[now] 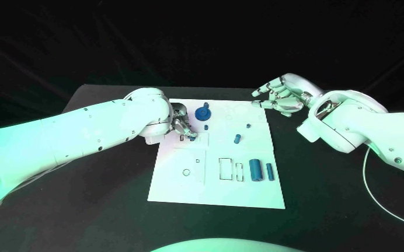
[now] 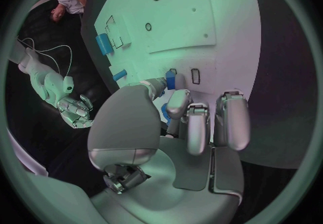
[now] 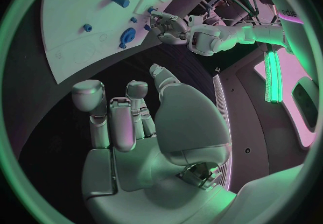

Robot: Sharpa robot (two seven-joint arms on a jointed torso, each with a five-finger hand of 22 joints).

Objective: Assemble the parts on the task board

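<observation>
Reaching over the far-left part of the white board (image 1: 181, 185), the left hand (image 1: 181, 125) has its fingers (image 2: 177, 103) pinched on a small blue peg (image 2: 171, 81), held upright just above a rectangular slot. Hovering off the board's far right corner over the black surface (image 1: 337, 205), the right hand (image 1: 282, 97) holds nothing, its fingers (image 3: 97, 113) loosely spread. A blue round knob (image 1: 203, 113) stands near the far edge, a small peg (image 1: 237, 139) lies mid-board, and two blue cylinders (image 1: 255, 171) lie side by side near the right edge.
</observation>
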